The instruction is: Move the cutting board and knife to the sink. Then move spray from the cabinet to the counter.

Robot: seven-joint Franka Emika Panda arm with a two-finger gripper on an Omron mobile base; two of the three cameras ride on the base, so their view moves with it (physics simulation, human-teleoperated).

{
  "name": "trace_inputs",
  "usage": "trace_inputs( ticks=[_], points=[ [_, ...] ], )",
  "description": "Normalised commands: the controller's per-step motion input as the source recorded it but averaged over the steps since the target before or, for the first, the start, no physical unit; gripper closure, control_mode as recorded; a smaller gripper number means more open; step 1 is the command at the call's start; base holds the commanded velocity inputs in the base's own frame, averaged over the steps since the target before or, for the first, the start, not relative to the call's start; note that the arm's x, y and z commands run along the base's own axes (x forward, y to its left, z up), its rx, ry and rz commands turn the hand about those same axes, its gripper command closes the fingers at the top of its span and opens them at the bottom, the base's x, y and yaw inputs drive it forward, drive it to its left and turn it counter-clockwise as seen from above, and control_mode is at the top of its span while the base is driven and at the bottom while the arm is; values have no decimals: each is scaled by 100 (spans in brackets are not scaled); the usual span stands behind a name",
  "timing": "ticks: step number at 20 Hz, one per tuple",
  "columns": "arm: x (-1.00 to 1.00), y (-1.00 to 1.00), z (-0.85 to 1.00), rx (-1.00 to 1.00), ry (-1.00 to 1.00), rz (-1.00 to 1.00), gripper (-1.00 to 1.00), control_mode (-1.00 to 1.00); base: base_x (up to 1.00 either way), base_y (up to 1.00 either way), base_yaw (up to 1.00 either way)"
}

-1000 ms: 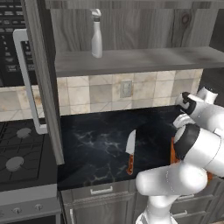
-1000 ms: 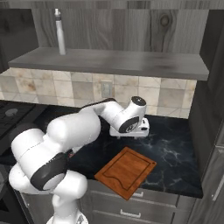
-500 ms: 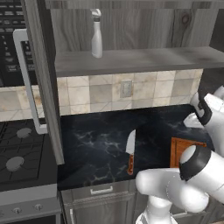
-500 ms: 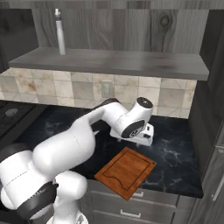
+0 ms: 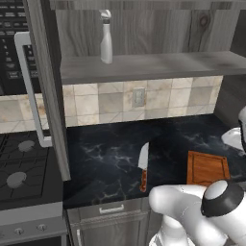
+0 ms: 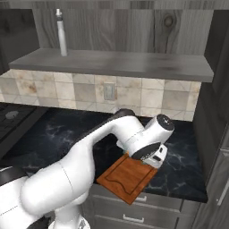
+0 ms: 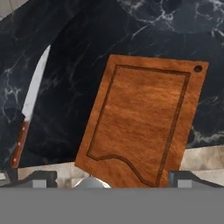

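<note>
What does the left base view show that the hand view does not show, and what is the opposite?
Left base view alone: the spray upright on the shelf of the open cabinet, the tiled wall with an outlet, and the stove.

Hand view alone: the whole cutting board, with its groove and a small hole at one corner, and the gripper with jaws wide open at the board's near edge.

Both: the knife lying flat on the counter, beside the cutting board and apart from it.
</note>
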Motion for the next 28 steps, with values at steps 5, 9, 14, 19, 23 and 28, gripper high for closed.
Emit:
trace_inputs(
  ticks=[5,9,14,19,23,28],
  points=[
    [-70,-16,2,12,1,-18,-100,-100,0,0,0],
    [-56,-13,0,9,3,-18,-100,-100,0,0,0],
    [-51,-19,-3,9,1,-14,-100,-100,0,0,0],
    [-27,-6,-18,9,0,-3,-100,-100,0,0,0],
    [-25,-10,-18,16,-6,3,-100,-100,0,0,0],
    [-14,-13,-20,22,-2,1,-100,-100,0,0,0]
  ],
)
